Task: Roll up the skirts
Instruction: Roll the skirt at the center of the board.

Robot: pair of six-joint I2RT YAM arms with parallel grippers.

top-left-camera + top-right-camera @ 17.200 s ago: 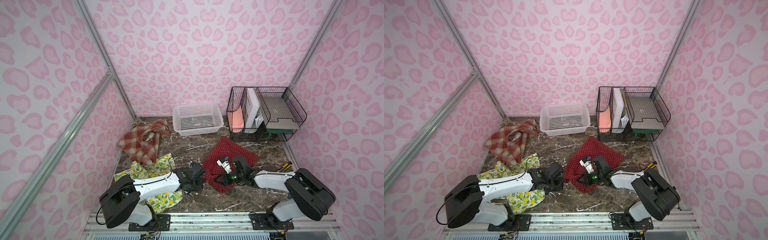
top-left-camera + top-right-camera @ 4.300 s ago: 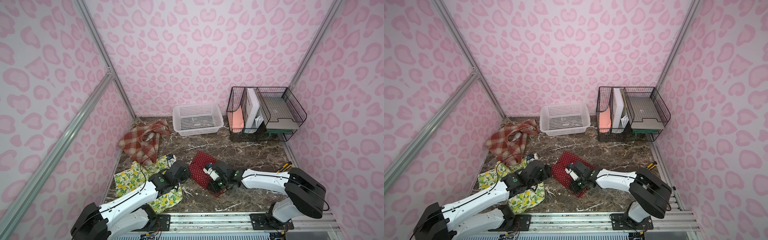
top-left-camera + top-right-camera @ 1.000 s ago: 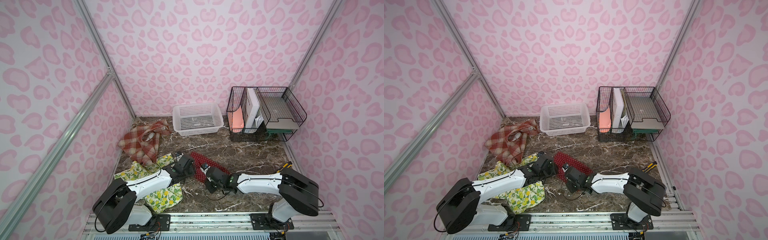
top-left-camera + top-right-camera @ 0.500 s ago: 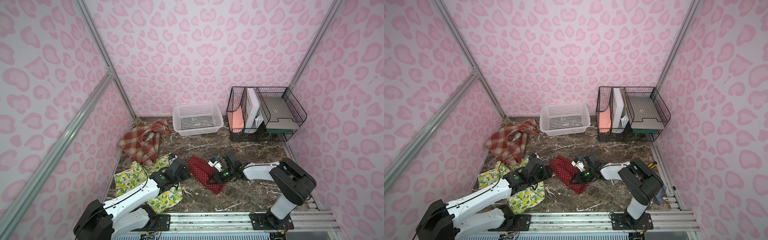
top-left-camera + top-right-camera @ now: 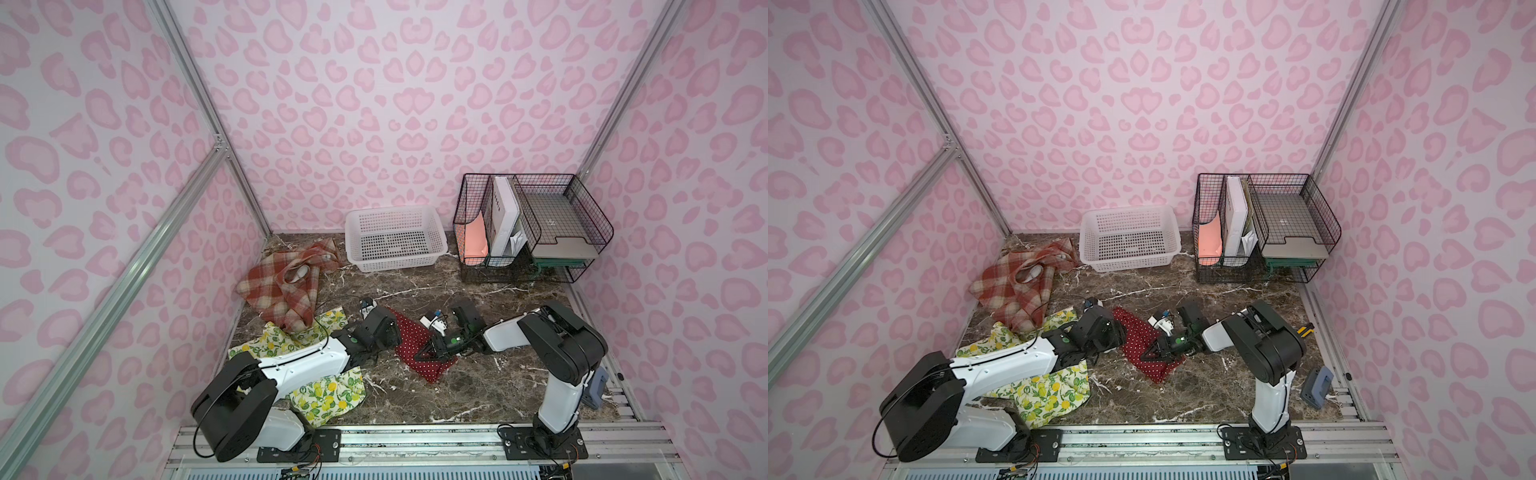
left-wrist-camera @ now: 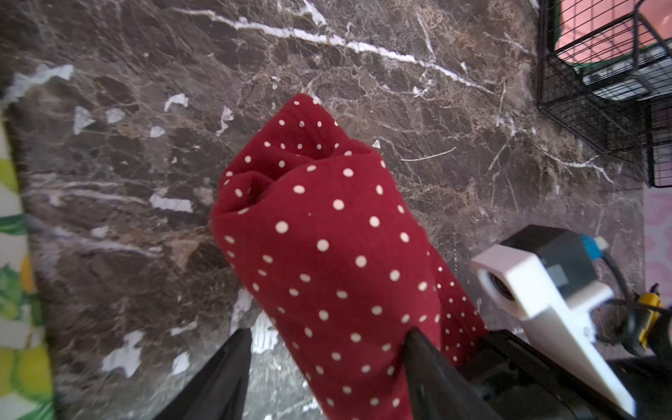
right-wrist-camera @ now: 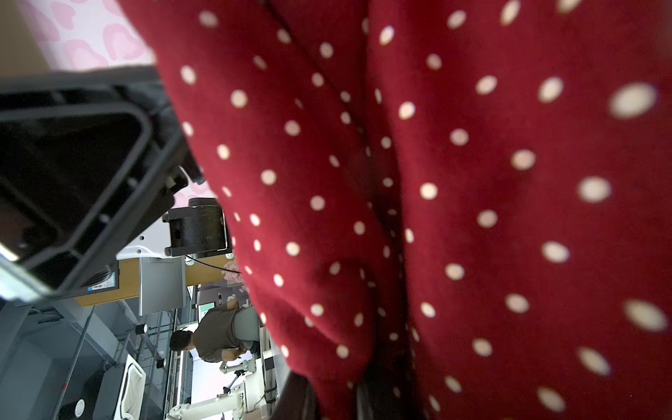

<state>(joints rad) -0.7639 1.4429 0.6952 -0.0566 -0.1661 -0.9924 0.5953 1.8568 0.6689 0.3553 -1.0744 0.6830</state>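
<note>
Brown marble tabletop [image 5: 478,386] carries the dotted skirt [image 5: 409,334] near its middle, loosely rolled and slanting between the two arms. Left fingers [image 6: 232,363] stand apart astride the roll, one touching the cloth, while right fingers [image 5: 422,353] are clamped on a bunch of it from the other side. Under the left arm lies the lemon skirt [image 5: 328,390], the plaid skirt [image 5: 282,286] overlapping its far edge, with a basket [image 5: 390,210] and wire rack [image 5: 532,183] by the back wall.
</note>
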